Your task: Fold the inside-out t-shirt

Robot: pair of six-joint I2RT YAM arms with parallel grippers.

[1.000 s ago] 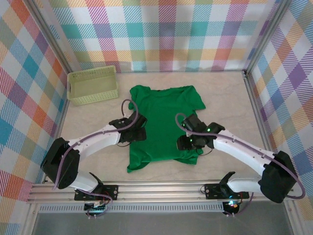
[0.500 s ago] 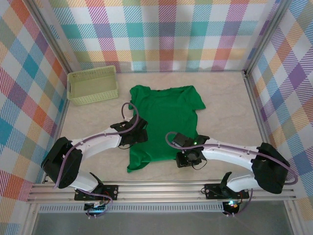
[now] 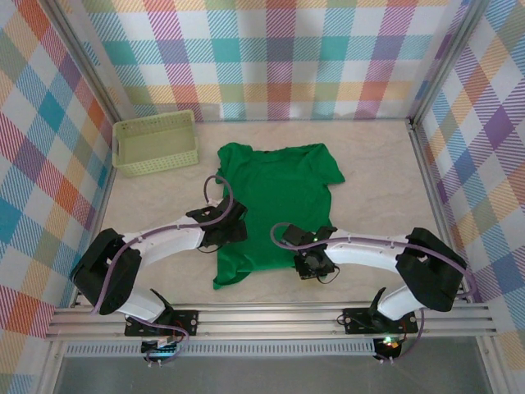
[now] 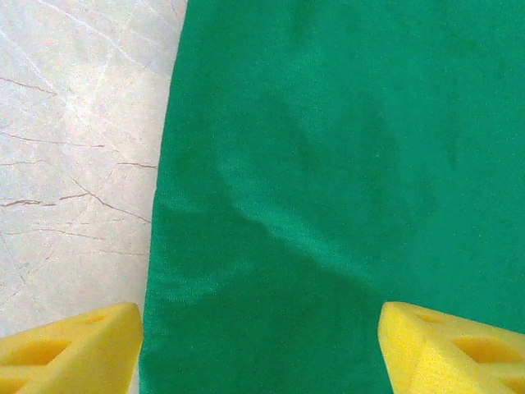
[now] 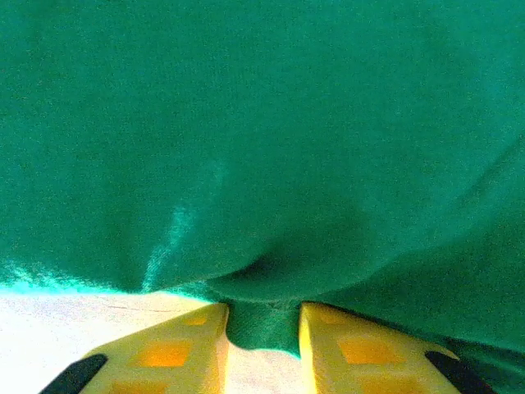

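plaid walls [image 3: 271,57] in pastel checks close the scene on three sides. within them we see the desk [image 3: 377,189], a pale marbled slab with thin dark veins.

the t-shirt [image 3: 275,193] lies flat at the middle of the desk, collar toward the far wall, both short sleeves spread, hem toward the arm bases. it is plain bright green, soft knit. in the left wrist view a shallow diagonal crease runs near its left edge.

the left arm [image 3: 156,242] and right arm [image 3: 369,244], white with black joints and purple cables, reach in low from either side of the hem.

the basket [image 3: 160,167], pale yellow-green lattice plastic, rectangular, sits at the far left corner near the left sleeve, not touching it. we see its own floor through the open top.

the left end effector [image 4: 258,353] is released, jaws wide. it straddles the t-shirt's left edge, one yellow wedge finger over bare desk, the other over cloth.

the right end effector [image 5: 262,336] is at the hem's right corner, clenched on the t-shirt. a small tuck of hem sits between its fingers [image 5: 172,349], which are yellow with triangular cut-outs. the cloth above bunches into a dark fold.
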